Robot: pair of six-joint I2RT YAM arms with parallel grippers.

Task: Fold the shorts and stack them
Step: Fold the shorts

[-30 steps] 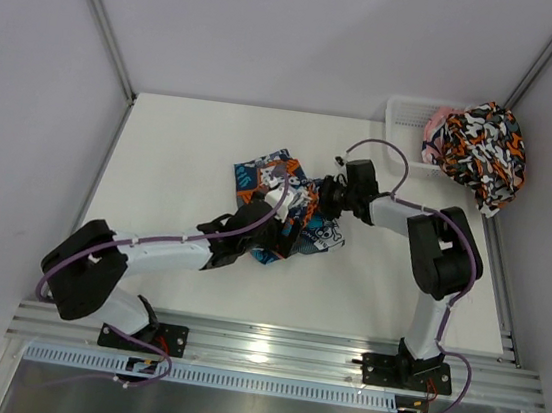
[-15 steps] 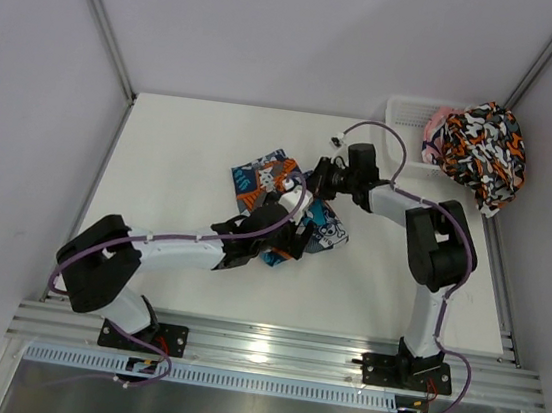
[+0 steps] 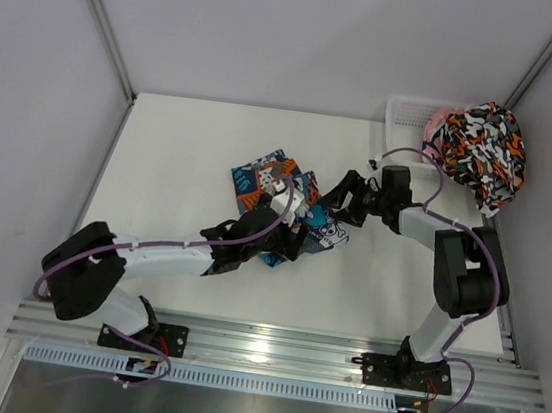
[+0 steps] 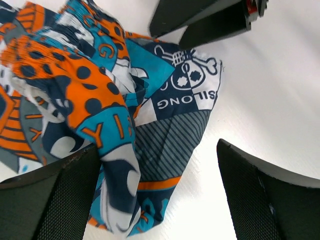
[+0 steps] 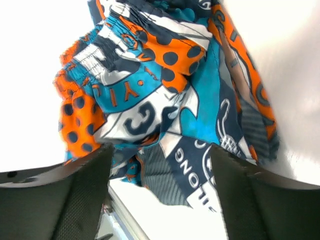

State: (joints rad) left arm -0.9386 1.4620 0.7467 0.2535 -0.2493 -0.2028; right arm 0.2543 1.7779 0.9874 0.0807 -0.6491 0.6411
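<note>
The teal, orange and white shorts [image 3: 280, 189] lie crumpled in a loose heap mid-table, also seen in the left wrist view [image 4: 125, 100] and the right wrist view [image 5: 160, 100]. My left gripper [image 3: 291, 231] [image 4: 160, 192] is open at the heap's near edge, with a hanging fold beside its left finger [image 4: 55, 200]. My right gripper [image 3: 341, 202] [image 5: 160, 195] is open just right of the heap, holding nothing. The blotched orange, black and white shorts [image 3: 484, 152] hang over the basket at the back right.
The white mesh basket [image 3: 406, 117] stands in the back right corner with pink fabric [image 3: 436, 120] in it. Aluminium rails [image 3: 269, 347] run along the near edge. The enclosure walls stand close on the left and right.
My right gripper has opened, let go of the teal shorts and drawn back to the right. The left gripper has shifted slightly at the heap's near edge and stays open.
</note>
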